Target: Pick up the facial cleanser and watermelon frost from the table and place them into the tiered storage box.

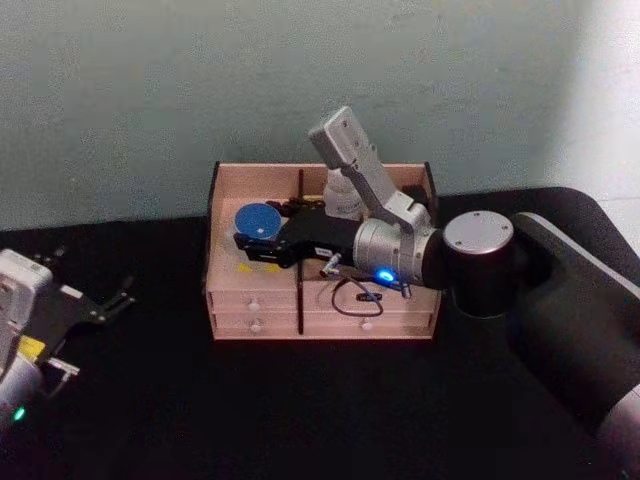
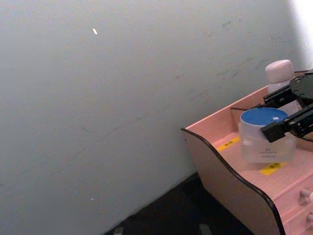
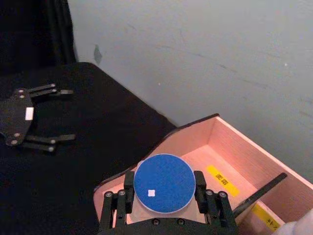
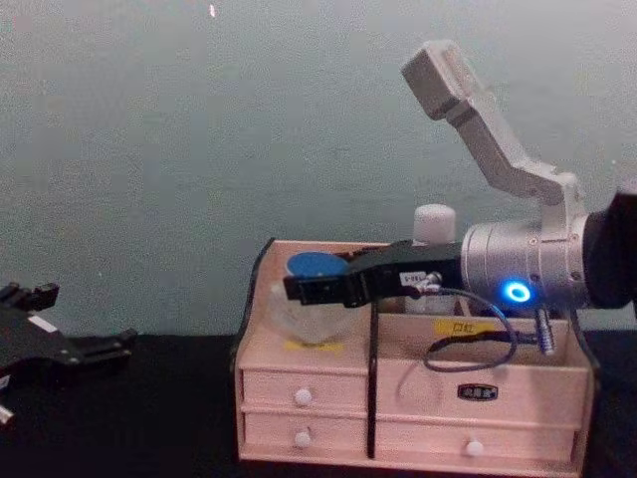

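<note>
The right gripper (image 1: 248,238) reaches into the tiered storage box (image 1: 320,310), fingers clamped on either side of the watermelon frost (image 3: 164,182), which sits in the box's left compartment. The facial cleanser (image 4: 434,225) stands at the jar's 2 o'clock, behind the divider. The left gripper (image 1: 112,297) hovers spread open over the table at 9 o'clock.

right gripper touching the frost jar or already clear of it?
Touching it. In the right wrist view the right gripper has a finger on each side of the jar, flush with its lid.
</note>
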Tool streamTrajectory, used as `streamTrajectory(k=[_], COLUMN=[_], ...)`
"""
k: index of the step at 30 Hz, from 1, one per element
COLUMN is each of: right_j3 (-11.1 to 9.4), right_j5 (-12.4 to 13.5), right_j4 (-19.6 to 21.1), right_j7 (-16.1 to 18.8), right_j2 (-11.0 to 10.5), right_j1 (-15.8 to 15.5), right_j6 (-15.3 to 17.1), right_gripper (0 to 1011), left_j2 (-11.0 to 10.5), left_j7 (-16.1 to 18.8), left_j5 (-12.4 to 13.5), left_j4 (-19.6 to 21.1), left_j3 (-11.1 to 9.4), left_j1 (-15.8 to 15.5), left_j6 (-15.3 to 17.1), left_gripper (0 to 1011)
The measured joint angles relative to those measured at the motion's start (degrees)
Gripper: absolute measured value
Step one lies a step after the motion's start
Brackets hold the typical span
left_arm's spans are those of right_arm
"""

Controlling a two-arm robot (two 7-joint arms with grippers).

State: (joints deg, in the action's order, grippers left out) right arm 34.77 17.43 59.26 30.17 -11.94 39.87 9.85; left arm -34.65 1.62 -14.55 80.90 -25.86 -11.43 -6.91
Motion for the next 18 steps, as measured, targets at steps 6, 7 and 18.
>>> streamTrajectory(k=[6, 7, 18], right_j3=[-0.3, -0.4, -1.1], right_j5=[-0.8, -0.9, -1.5], right_j4=[-1.9, -2.1, -3.8], right_j7=[0.1, 0.1, 0.4], right_j2=[0.8, 0.9, 1.8], right_j1=[0.8, 0.8, 1.3], right_j6=[-0.2, -0.2, -0.2], right_gripper=[712, 712, 712], left_j2=[0.0, 0.0, 0.0], left_j7=[0.0, 0.0, 0.0], left_j5=[0.0, 0.0, 0.0], left_j4=[0.0, 0.0, 0.0], left_j3=[0.0, 0.0, 0.0], left_j1=[0.0, 0.0, 0.0], left_j6=[0.0, 0.0, 0.0], left_gripper=[1001, 1002, 1001])
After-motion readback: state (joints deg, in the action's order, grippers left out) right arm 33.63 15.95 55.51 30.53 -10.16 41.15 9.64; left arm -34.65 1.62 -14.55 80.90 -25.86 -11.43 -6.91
